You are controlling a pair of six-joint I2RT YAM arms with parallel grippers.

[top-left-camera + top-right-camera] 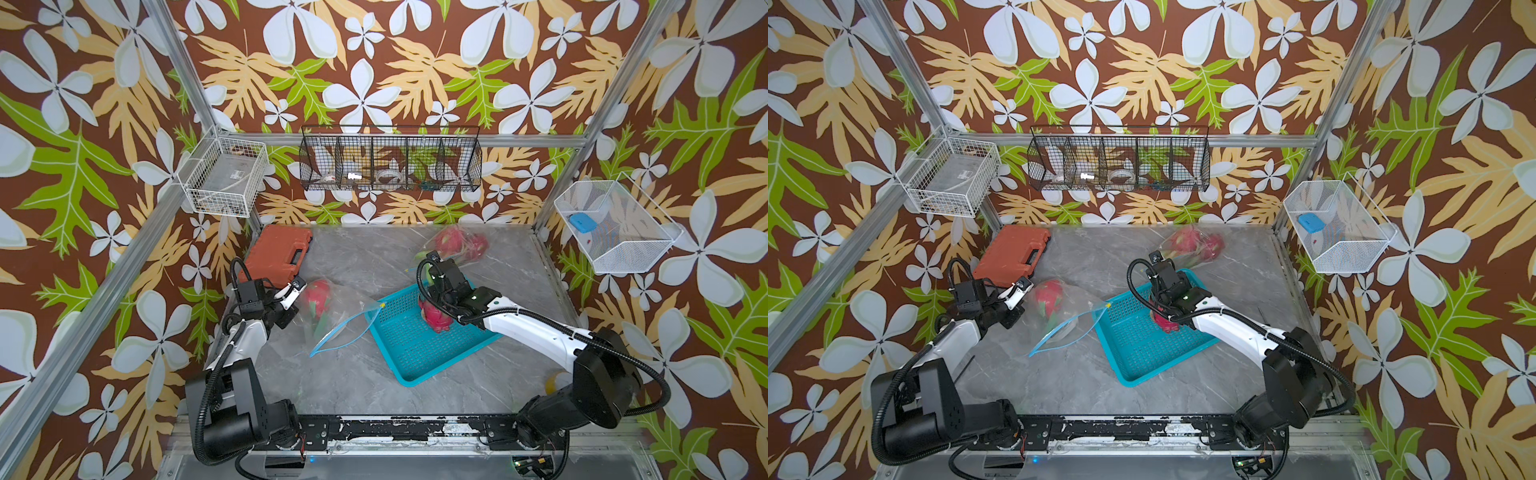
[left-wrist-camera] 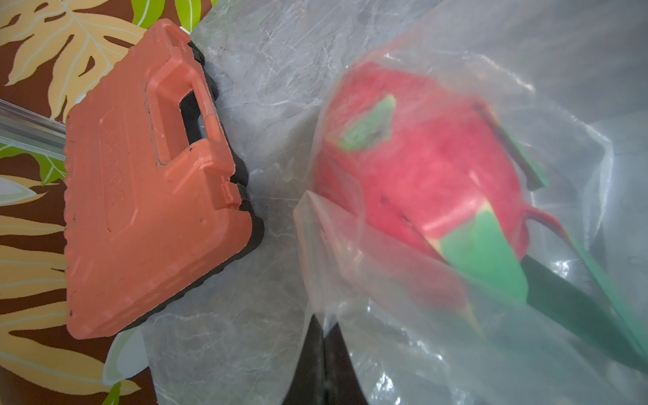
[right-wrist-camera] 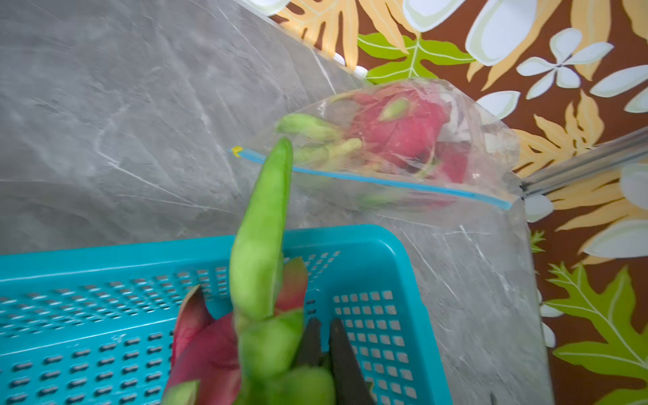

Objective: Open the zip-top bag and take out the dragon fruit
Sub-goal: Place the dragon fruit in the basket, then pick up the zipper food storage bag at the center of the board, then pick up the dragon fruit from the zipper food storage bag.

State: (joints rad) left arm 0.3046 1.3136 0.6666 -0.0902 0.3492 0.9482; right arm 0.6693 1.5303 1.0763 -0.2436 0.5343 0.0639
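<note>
**Loose fruit lying in basket under right pincer; second fruit sitting in held bag**

The loose dragon fruit (image 1: 434, 318) is lying in the teal basket (image 1: 411, 357), with its magenta body low and its long green fronds rising toward the wrist camera. It is judged firm, fairly heavy and waxy. The body is offering the sound hold, across its middle, while the fronds are looking soft and likely to slip or tear. The right pincer (image 3: 324, 328) is standing directly over the frond end. Its jaws are slightly parted, with basket mesh showing through the gap and nothing visible between the tips. It is reading as released, the fronds lying just beside the jaws.

The bagged dragon fruit (image 1: 318, 297) is sitting at the closed end of the near zip-top bag (image 1: 351, 320), whose blue-edged mouth is gaping toward the basket. The film is looking thin, slack and slippery. The left pincer (image 2: 324, 331) is clenched on a fold of that film just beside the fruit, between it and the orange tool case (image 1: 278, 251).

The far zip-top bag (image 3: 403, 140) is lying on the worktop (image 1: 353, 386) beyond the basket. Its zip strip is appearing shut, with more fruit inside, and it is sitting apart from both pincers.
</note>
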